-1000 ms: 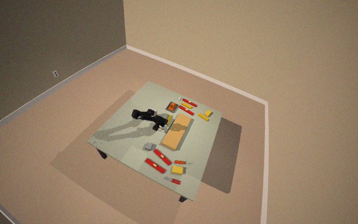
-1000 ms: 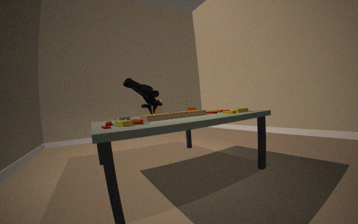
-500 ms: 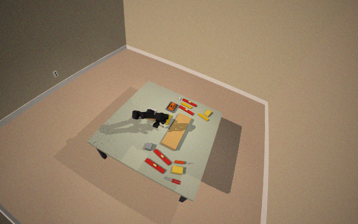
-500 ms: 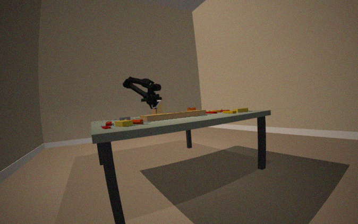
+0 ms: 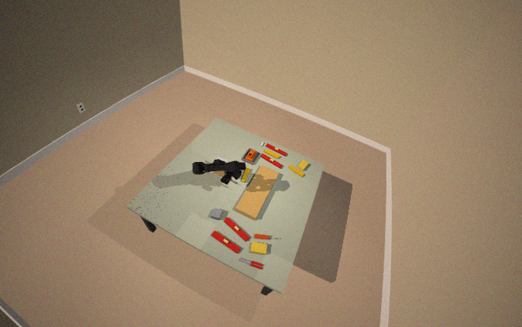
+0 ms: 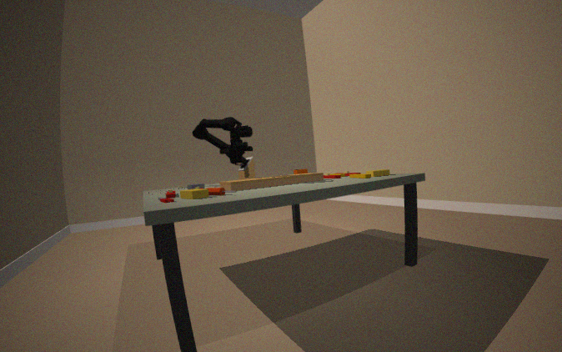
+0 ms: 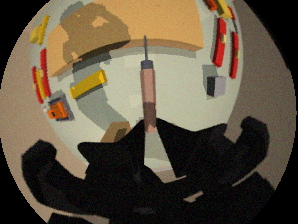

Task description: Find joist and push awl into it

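My gripper [image 5: 231, 179] [image 6: 243, 165] [image 7: 149, 121] is shut on the awl [image 5: 235, 181] [image 7: 148, 87], gripping its pinkish handle near the butt end. In the wrist view the awl points away from the fingers, its thin metal tip over the near edge of the floor panel. The awl is raised above the table, beside the panel. The floor panel [image 5: 252, 201] [image 6: 271, 181] [image 7: 165, 20] is a long tan slab, with the arm's shadow across it. No hole can be made out on it. The orange stud finder [image 5: 251, 155] [image 6: 300, 171] [image 7: 57, 110] sits in the dark tray [image 5: 250, 162]. The joist is hidden.
A yellow bar [image 5: 245, 175] [image 7: 88, 84] lies between arm and panel. A wooden block [image 6: 251, 169] [image 7: 115, 133] stands by the arm. A grey block [image 5: 216, 213] [image 7: 216, 86] and red levels [image 5: 237, 228] [image 5: 272, 160] lie near the panel's ends.
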### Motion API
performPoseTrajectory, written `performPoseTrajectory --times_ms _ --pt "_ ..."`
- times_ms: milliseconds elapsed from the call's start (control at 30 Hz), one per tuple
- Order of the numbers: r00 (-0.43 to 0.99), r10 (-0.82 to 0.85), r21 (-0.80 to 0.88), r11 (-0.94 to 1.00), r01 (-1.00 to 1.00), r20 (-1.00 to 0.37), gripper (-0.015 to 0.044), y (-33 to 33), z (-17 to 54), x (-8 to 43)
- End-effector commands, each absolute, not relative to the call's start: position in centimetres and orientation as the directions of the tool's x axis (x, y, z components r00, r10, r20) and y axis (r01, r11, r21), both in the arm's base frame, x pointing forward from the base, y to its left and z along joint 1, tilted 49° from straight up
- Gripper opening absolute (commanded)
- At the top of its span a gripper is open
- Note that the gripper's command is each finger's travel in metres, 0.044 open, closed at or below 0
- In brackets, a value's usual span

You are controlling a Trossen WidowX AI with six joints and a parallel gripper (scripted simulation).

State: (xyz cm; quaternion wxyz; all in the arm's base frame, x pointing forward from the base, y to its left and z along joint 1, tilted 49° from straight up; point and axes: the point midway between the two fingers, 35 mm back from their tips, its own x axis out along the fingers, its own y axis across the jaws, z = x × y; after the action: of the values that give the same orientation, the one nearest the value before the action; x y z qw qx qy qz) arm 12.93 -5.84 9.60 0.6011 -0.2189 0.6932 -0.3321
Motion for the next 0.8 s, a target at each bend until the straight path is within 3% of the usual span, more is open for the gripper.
performPoseTrajectory --times_ms 0,200,400,767 --pt "-0.197 -0.601 -0.632 0.718 0.293 -0.775 0.0000 -5.1 8.8 12.7" --pt "-0.167 -0.384 -0.400 0.677 0.618 -0.908 0.0000 -3.5 7.4 13.2" --pt "-0.057 -0.167 -0.136 0.517 0.845 -0.984 0.0000 -1.9 6.9 14.6" --pt "0.275 0.158 0.288 0.070 0.955 -0.948 0.0000 0.1 8.8 18.7"
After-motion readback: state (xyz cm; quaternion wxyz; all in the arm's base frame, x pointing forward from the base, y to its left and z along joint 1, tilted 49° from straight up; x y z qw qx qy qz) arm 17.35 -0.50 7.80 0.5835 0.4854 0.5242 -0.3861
